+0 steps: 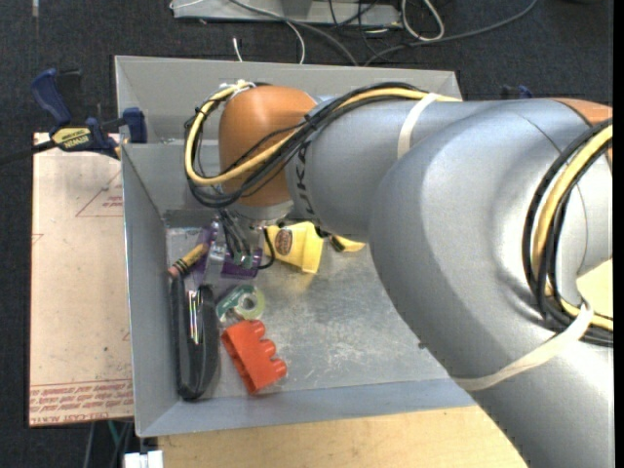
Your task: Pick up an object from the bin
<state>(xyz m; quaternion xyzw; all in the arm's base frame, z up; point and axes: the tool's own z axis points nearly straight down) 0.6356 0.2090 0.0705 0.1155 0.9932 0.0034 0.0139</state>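
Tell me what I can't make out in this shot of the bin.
Camera view:
- Right side of the grey metal bin: under the grey robot arm.
- Yellow plastic thing with a round brown mark: right end under the arm, kind unclear.
- Small purple thing: partly under the hand, shape unclear.
- Bin's back floor: behind the orange wrist cover.

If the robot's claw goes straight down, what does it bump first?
Most likely the small purple thing lying right under the gripper, beside the pencil near the left wall of the bin. How far above it hangs is unclear.
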